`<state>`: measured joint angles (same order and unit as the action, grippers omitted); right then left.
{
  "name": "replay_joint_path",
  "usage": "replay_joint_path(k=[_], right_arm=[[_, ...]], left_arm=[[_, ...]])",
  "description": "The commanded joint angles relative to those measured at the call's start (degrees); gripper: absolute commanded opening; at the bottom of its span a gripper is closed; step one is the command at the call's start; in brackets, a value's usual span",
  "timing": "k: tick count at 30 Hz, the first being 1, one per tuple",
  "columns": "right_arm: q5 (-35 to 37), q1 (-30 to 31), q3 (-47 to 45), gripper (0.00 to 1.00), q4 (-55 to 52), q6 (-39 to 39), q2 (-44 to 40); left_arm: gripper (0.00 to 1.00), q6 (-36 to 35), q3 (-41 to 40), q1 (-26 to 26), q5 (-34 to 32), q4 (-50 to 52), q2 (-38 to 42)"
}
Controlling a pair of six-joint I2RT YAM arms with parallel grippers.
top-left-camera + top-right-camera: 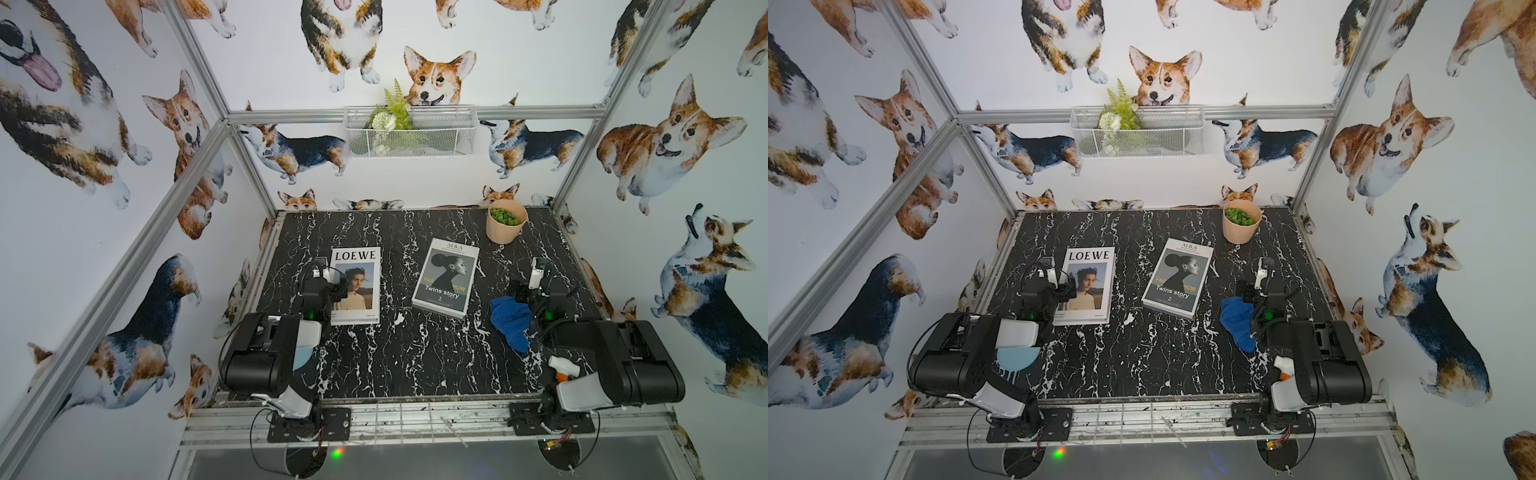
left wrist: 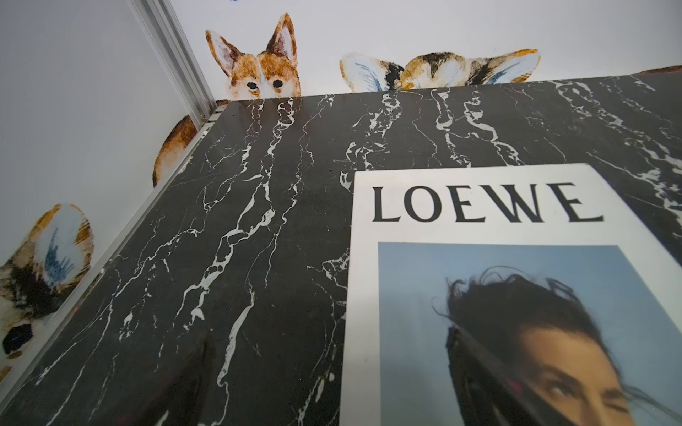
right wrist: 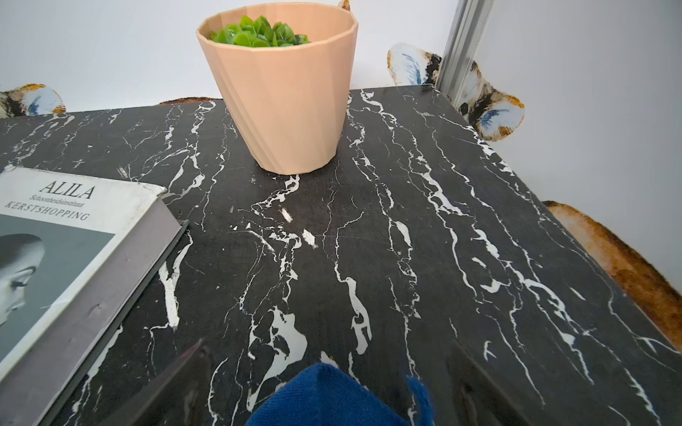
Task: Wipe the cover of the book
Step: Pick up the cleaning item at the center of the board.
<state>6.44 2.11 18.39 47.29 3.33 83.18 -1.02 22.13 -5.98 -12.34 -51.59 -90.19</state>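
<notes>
As far as I can see, none of the wiping is done yet. The blue cloth (image 1: 509, 322) lies crumpled on the black marble worktop (image 1: 415, 353), on the robot's side of the peach pot (image 1: 506, 222) and nearly in line with it. The right hand (image 3: 326, 348) hangs low over the cloth's corner that points toward the pot. Its jaws are spread wide, one on each side of that corner, and they grip nothing. I cannot tell whether a finger touches the fabric.

Two books lie flat and closed, covers up. The Twins story book (image 1: 445, 277) sits left of the pot and nearer the robot, turned a little askew. The LOEWE book (image 1: 356, 286) lies further left of the pot again, squarer to the worktop. The left hand (image 2: 332, 343) hovers at that book's outer edge, jaws apart and empty.

The task does not say which book is meant. My guess is the Twins story one, since it is the closer of the two to the cloth. No cloth rests on either cover.

So I judge the whole job is left. The right hand has to close on the cloth, lift it, carry it away from the pot's side to the cover, and rub across it.
</notes>
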Motion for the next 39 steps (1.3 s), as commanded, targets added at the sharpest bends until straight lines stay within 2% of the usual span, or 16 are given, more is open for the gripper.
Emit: replay_joint_path(k=[1, 34, 36, 37, 39], right_arm=[[-0.07, -0.09, 0.20, 1.00, 0.70, -0.08, 0.01], [-0.46, -0.27, 0.41, 1.00, 0.37, 0.08, 0.04], [2.09, 0.69, -1.05, 1.00, 2.05, -0.25, -2.49], [7.12, 2.57, -0.74, 1.00, -1.69, -1.21, -6.56], [15.20, 7.33, 4.38, 1.00, -18.33, -2.54, -15.68]], left_arm=[[1.00, -0.13, -0.15, 0.10, 0.39, -1.58, 0.27], [1.00, 0.00, -0.34, 0.08, 0.16, -1.71, 0.32], [1.00, 0.03, -0.32, -0.04, -2.04, -1.24, 1.66], [1.00, -0.18, 0.39, -0.43, -2.41, 2.25, 4.36], [1.00, -0.91, 3.90, -1.41, -3.10, 13.04, 10.30]])
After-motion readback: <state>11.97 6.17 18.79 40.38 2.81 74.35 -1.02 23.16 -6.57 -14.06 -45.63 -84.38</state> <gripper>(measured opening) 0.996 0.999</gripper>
